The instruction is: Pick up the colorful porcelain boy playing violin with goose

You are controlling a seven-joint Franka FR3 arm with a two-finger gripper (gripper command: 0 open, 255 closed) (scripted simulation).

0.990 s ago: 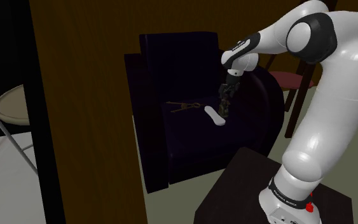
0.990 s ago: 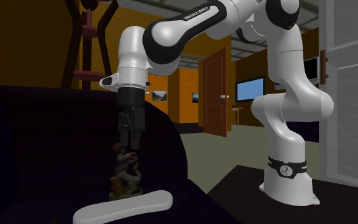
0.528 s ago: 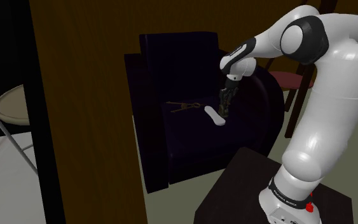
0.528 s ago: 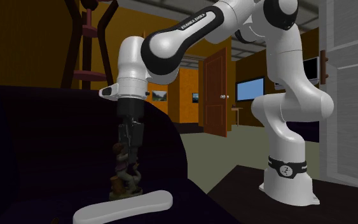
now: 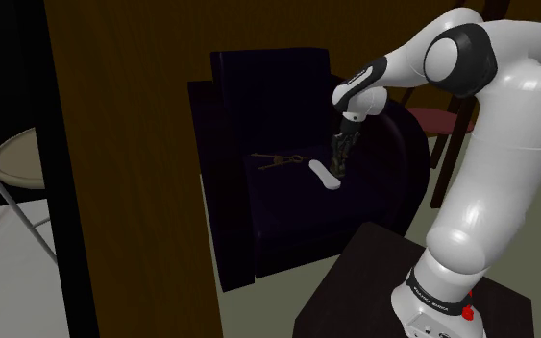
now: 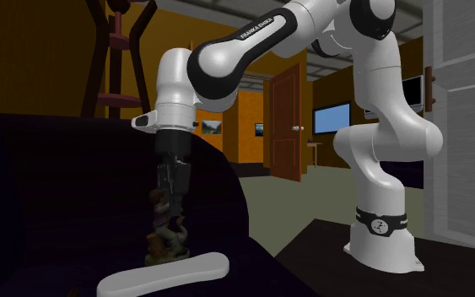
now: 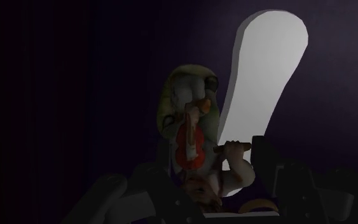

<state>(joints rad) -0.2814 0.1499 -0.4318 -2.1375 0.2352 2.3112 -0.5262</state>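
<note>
Where the figurine (image 7: 193, 137) stands, the jaws flank it, spread apart (contact unclear).

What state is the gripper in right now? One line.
Gripper: set over the boy figurine; open or shut cannot be told.

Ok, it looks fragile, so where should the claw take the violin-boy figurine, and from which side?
Probably take the figurine by its upper body, from straight above: it stands upright on the armchair seat, and the white flat piece beside its base crowds a low sideways approach.
</note>
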